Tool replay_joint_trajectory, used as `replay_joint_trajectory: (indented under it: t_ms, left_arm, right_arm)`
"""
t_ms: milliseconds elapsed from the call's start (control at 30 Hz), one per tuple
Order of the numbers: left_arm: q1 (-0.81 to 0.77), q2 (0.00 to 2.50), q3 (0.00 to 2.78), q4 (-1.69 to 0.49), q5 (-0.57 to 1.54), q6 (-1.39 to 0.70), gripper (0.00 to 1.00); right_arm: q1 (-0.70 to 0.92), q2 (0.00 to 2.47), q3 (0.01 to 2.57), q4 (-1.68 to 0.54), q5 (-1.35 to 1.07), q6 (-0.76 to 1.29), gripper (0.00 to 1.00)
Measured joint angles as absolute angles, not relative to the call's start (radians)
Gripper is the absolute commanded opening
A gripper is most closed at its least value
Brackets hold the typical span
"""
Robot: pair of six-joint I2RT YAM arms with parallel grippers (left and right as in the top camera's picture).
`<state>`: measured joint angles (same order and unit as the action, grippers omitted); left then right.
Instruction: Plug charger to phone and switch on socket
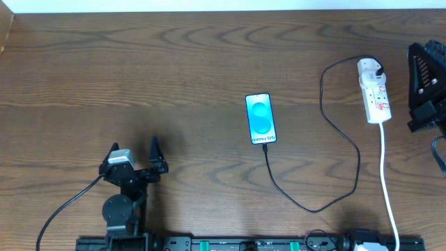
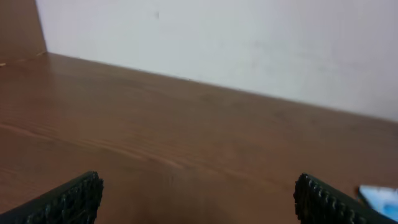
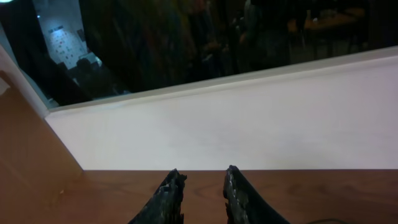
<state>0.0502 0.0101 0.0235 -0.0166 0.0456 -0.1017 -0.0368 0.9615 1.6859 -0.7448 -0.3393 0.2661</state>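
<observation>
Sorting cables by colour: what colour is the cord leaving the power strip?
The cord is white, clearest in the overhead view.

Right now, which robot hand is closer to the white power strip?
Right. The right gripper is just right of the power strip; the left gripper is far across the table, past the phone.

Slim blue-screened smartphone [image 1: 260,118] flat on brown wooden worktop [image 1: 174,70]; thin black cable [image 1: 357,164] joins its near end, loops right to white plug head [image 1: 369,68] on narrow white power strip [image 1: 378,101]; left gripper [image 1: 134,150] well apart, jaws spread.
</observation>
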Motion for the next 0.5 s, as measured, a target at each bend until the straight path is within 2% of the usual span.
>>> replay_joint_trajectory:
  t_ms: [500]
  left_arm:
    - [0.050,0.011,0.018,-0.026,0.062,-0.051,0.98]
  right_arm:
    - [-0.036,0.962,1.686,-0.748,-0.339,0.266,0.22]
